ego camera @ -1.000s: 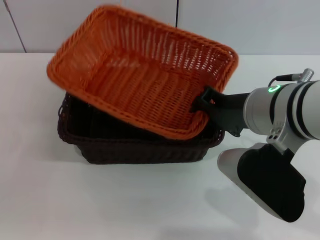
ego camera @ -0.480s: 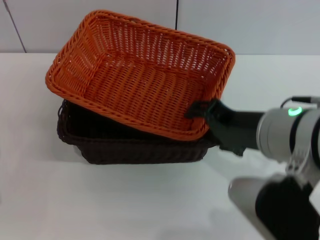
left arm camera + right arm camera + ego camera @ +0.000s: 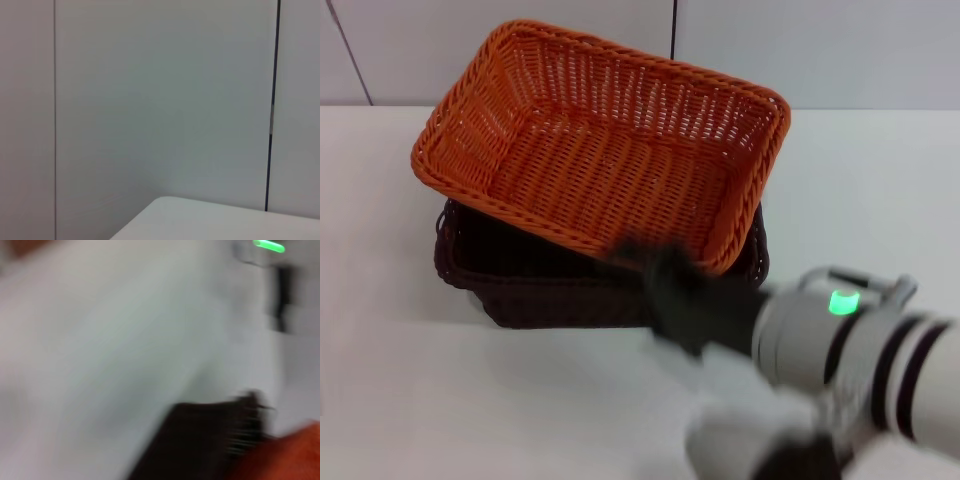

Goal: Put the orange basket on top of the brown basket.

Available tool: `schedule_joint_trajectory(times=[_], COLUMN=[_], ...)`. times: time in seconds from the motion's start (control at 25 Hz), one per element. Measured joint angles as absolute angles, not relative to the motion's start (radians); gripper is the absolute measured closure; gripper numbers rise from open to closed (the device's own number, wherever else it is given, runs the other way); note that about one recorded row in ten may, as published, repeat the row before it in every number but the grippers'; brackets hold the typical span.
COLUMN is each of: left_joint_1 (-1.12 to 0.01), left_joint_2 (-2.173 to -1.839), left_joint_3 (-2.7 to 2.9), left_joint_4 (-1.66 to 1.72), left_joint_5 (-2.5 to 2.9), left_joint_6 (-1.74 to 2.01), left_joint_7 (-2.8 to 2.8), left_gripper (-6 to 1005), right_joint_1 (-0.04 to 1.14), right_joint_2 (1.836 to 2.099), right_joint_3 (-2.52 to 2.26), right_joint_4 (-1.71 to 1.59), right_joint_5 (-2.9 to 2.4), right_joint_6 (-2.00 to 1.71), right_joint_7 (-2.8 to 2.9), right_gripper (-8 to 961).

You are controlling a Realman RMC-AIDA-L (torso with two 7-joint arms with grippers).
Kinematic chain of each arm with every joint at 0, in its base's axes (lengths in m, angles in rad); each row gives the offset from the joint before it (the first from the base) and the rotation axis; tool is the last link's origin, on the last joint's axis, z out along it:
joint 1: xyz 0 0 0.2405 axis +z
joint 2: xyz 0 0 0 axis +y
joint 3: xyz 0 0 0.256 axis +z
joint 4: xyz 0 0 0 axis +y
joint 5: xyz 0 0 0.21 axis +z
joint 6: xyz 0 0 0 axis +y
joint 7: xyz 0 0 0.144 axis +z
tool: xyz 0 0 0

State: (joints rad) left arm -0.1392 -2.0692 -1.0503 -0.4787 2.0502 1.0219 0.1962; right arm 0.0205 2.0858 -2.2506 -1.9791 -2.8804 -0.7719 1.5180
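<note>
The orange basket [image 3: 605,150] sits askew on top of the brown basket [image 3: 540,285] on the white surface [image 3: 440,400]. The right tool [image 3: 655,275] is a blur beside their near edge; its opening cannot be told.

This looks like a bare robot test room or lab rather than a home. A plain white worktop [image 3: 410,400] stands against a pale panelled wall [image 3: 800,50] whose only marks are thin dark seams behind the worktop. On the worktop sit just two woven baskets, the orange basket [image 3: 610,150] resting askew on the brown basket [image 3: 535,290], and a white robot arm [image 3: 860,350] with a green status light reaches over the worktop's near edge.
</note>
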Motion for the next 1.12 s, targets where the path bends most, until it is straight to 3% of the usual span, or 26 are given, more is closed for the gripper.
schedule_joint_trajectory(times=[0.32,0.48,0.76,1.12], left_joint_1=[-0.137,-0.150,-0.160,-0.200], left_joint_2=[-2.067,-2.066,-2.066,-2.065], left_joint_3=[-1.051,-1.057,-1.059,-1.060], left_joint_4=[-0.483,-0.475,-0.466,-0.402], left_joint_5=[2.048,2.047,2.049,2.046], left_joint_6=[1.048,1.050,1.080,1.091], left_joint_7=[0.196,0.196,0.196,0.189], left_gripper=[287,287,287,287], right_joint_1=[-0.028,-0.072,0.018,0.119], right_joint_2=[2.083,2.079,2.079,2.080], right_joint_3=[-1.944,-1.841,-1.842,-1.907], right_joint_4=[-1.735,-1.426,-0.878,-0.657], right_joint_5=[-2.721,-2.461,-2.261,-2.178], right_joint_6=[-0.026,0.415,0.990,1.173], right_joint_7=[2.368,2.589,2.895,2.960], right_gripper=[300,301,301,301])
